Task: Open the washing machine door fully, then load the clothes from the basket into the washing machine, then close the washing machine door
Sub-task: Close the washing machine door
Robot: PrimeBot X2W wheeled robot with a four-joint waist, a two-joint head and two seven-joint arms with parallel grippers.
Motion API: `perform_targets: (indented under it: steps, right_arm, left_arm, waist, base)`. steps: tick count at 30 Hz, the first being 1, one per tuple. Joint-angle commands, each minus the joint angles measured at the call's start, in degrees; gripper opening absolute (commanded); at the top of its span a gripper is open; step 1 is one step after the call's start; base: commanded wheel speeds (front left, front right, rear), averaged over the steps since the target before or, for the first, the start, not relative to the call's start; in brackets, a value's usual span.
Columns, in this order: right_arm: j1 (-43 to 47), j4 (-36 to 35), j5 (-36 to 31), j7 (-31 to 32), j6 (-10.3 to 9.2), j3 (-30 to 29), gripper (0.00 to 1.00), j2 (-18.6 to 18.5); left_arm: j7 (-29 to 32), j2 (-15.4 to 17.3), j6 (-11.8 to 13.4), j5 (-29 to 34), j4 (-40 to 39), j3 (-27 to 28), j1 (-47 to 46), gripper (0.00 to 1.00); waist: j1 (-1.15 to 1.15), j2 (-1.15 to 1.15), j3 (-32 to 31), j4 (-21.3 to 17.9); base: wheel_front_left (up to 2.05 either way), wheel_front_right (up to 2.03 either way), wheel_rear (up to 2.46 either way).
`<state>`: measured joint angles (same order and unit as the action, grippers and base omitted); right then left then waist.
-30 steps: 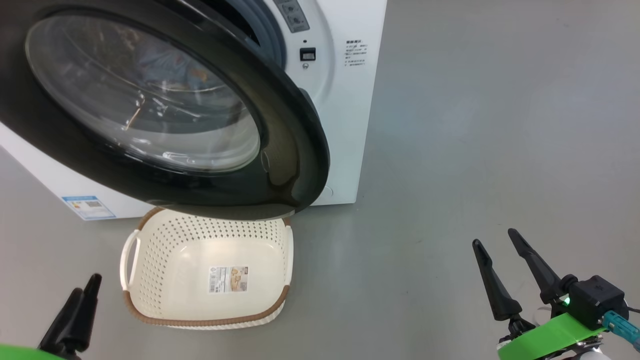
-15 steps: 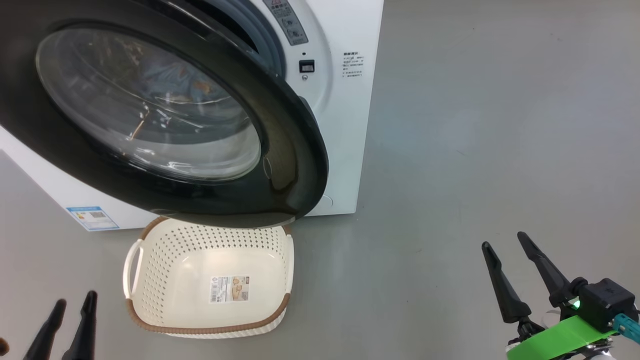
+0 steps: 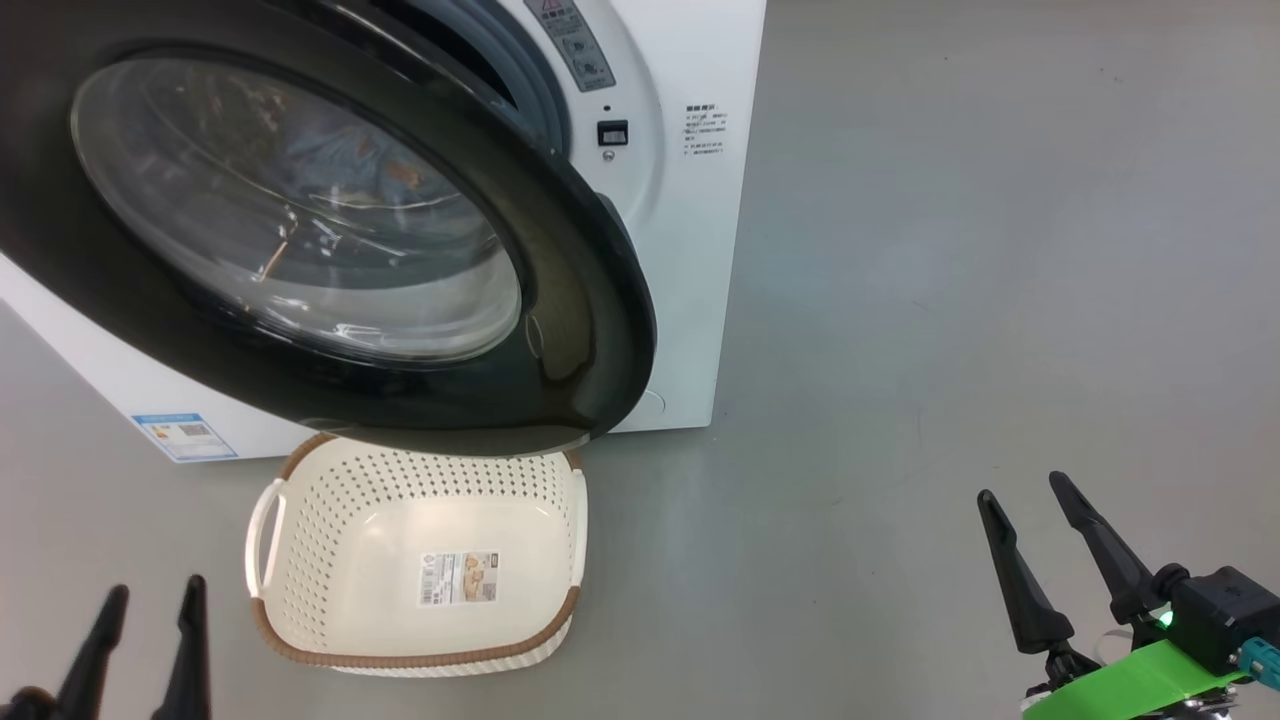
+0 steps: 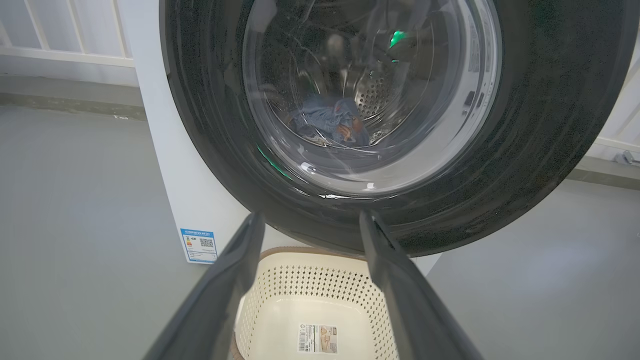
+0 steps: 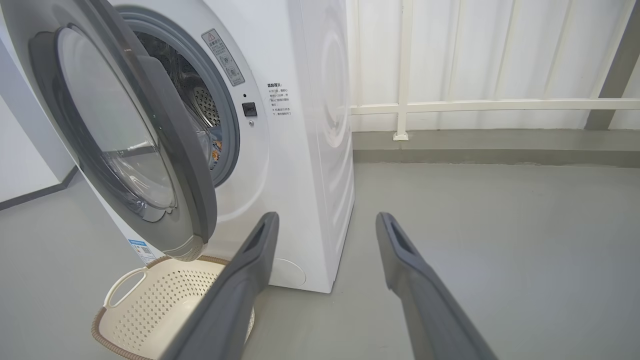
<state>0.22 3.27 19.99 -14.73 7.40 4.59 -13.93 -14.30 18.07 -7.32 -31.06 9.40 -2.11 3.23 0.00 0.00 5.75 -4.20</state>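
From the head view, the washing machine door (image 3: 590, 330) stands swung partway out from the washing machine (image 3: 690, 250), and its black ring hangs over the far rim of the basket (image 3: 300, 560). The basket sits on the grey floor (image 3: 950, 250) just in front of the machine, with a paper label (image 3: 458, 578) on its bottom. The left tool (image 3: 157, 587) shows at the lower left, beside the basket and apart from it, with its two fingers spread and gripping nothing. The right tool (image 3: 1021, 487) is at the lower right, well away from the machine over bare floor – also spread and empty.

The left wrist view faces the door head-on and gives what the head view only hints at through glare: the clothes (image 4: 332, 117), a blue bundle with orange-brown prints, lie low in the steel drum behind the glass bowl. A blue sticker (image 4: 199, 245) shows on the white front to the left of the door.

The right wrist view takes the door from the side, so we can see the gap between it and the opening – the grey-blue gasket (image 5: 227, 120), the perforated drum wall (image 5: 202, 102) and the latch on the front panel. It also shows a white panelled wall with a rail (image 5: 475, 105) behind the machine.
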Motion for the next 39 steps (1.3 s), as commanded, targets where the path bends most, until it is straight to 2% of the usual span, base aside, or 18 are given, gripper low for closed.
perform_targets:
  steps: [1,8,22,23,24,25,26,27,39]
  right_arm:
    - [0.1,-1.54,0.19,-0.27,0.09,0.69,1.0,-0.37]
    - [-0.17,-1.28,-0.04,-0.27,0.09,0.91,1.0,0.32]
    - [-0.79,-1.3,-0.22,-0.27,0.09,0.7,1.0,0.7]
    - [-0.95,-1.34,-0.12,-0.27,0.09,0.65,0.84,0.79]
    - [-1.14,-1.35,0.02,-0.27,0.09,0.65,0.5,0.89]
    - [-1.41,-1.4,0.15,-0.27,0.09,0.7,0.41,1.03]
    - [-1.74,-1.49,0.29,-0.27,0.09,0.76,0.16,1.19]
    - [-2.14,-1.53,0.4,-0.27,0.09,0.83,0.0,1.3]
    - [-12.54,-1.81,0.52,-0.27,0.09,3.91,0.0,3.64]
  left_arm:
    - [-0.69,0.77,-0.17,1.19,-1.09,2.48,-0.74,1.0]
    - [-0.69,-0.98,-0.17,2.24,2.12,1.73,-0.74,1.0]
    - [-0.7,-1.28,-0.17,2.22,1.79,2.75,-1.67,1.0]
    - [-0.7,-1.35,-0.17,2.23,1.65,2.76,-1.73,1.0]
    - [-0.7,-1.4,-0.17,2.24,1.57,2.76,-1.78,1.0]
    - [-0.7,-1.45,-0.17,2.23,1.54,2.73,-1.86,1.0]
    - [-0.7,-1.5,-0.17,2.2,1.53,2.65,-1.97,1.0]
    - [-0.7,-1.52,-0.17,2.16,1.5,2.53,-2.13,1.0]
    - [-0.7,-2.26,-0.17,1.59,0.47,1.05,-4.21,1.0]
  waist:
    - [0.0,0.0,0.14,0.02]
    - [0.0,0.0,0.79,-0.16]
    - [0.0,0.0,0.79,0.33]
    - [0.0,0.0,0.74,0.44]
    - [0.0,0.0,0.72,0.54]
    - [0.0,0.0,0.74,0.67]
    - [0.0,0.0,0.76,0.82]
    - [0.0,0.0,0.79,1.0]
    - [0.0,0.0,1.78,3.91]
  base:
    - [0.0,0.0,0.0]
    - [0.0,0.0,0.0]
    - [0.0,0.0,0.0]
    - [0.0,0.0,0.0]
    - [0.0,0.0,0.0]
    - [0.0,0.0,0.0]
    - [0.0,0.0,0.0]
    - [0.0,0.0,0.0]
    - [0.0,0.0,0.0]
